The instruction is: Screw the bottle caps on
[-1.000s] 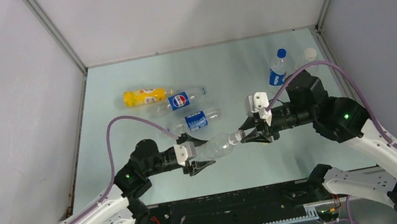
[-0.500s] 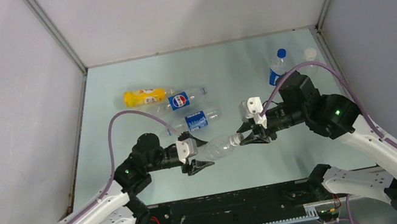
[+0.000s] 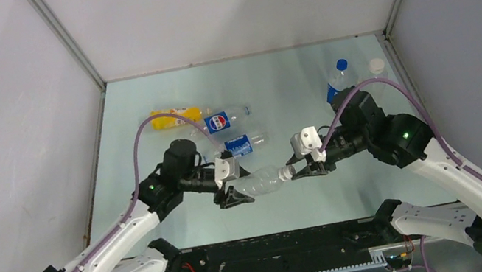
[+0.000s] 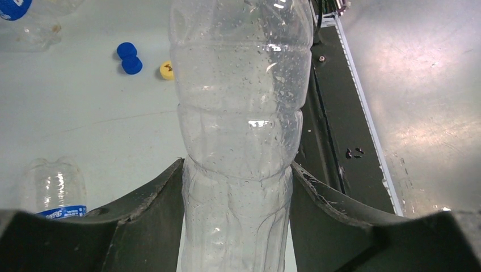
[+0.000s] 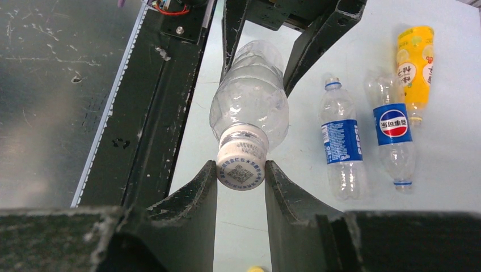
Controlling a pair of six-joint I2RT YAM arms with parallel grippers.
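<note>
The right gripper [image 5: 241, 173] is pinching the white cap [image 5: 241, 165] on the neck of the unlabelled clear bottle [image 3: 262, 180]. Over the last second its wrist has been rolling, its white camera block swinging down toward the bottle. The left gripper [image 3: 239, 192] is clamping the bottle's body, holding it level above the worktop [image 3: 273, 78], while its arm is shifting rearward. The cap is probably being threaded on. Loose blue caps [image 4: 126, 50] and a yellow cap [image 4: 166, 69] are waiting.
</note>
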